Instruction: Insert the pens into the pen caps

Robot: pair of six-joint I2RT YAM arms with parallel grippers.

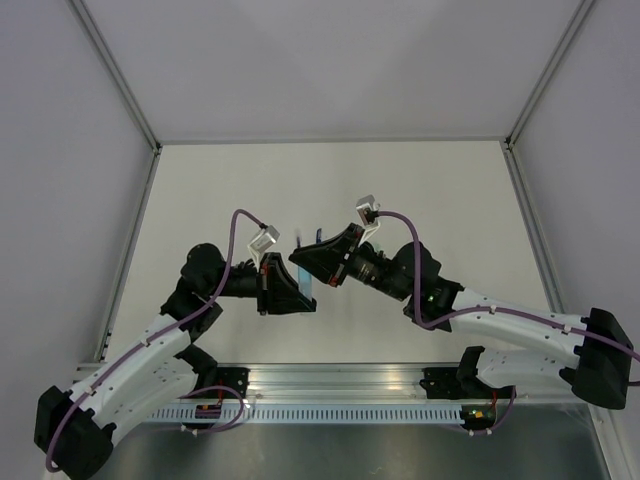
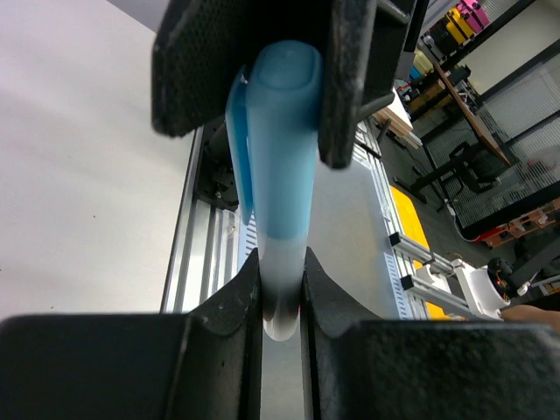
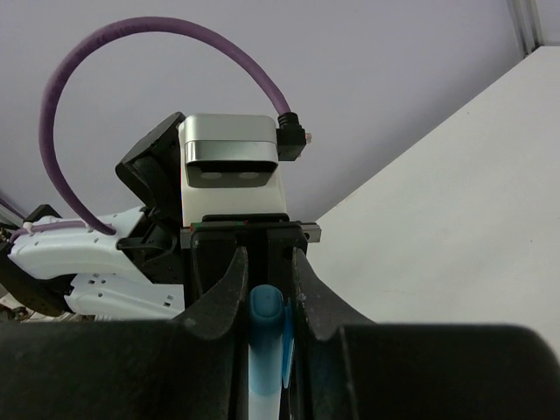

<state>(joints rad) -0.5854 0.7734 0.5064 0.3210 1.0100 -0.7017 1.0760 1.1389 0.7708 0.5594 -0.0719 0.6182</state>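
Note:
A pale blue marker (image 2: 282, 289) with a light blue cap (image 2: 284, 149) on its end is held in the air between both grippers, above the white table (image 1: 330, 190). My left gripper (image 2: 282, 271) is shut on the marker's pale barrel. My right gripper (image 3: 265, 262) is shut on the cap (image 3: 267, 328), which has a clip along one side. In the top view the two grippers, left (image 1: 298, 292) and right (image 1: 304, 262), meet tip to tip and a bit of blue (image 1: 308, 284) shows between them. A dark blue pen or cap shows just behind the right gripper's fingers.
The left wrist's camera (image 3: 229, 162) and its purple cable (image 3: 166, 52) face the right gripper closely. An aluminium rail (image 1: 340, 380) runs along the table's near edge. Grey walls (image 1: 330, 60) enclose the table on three sides.

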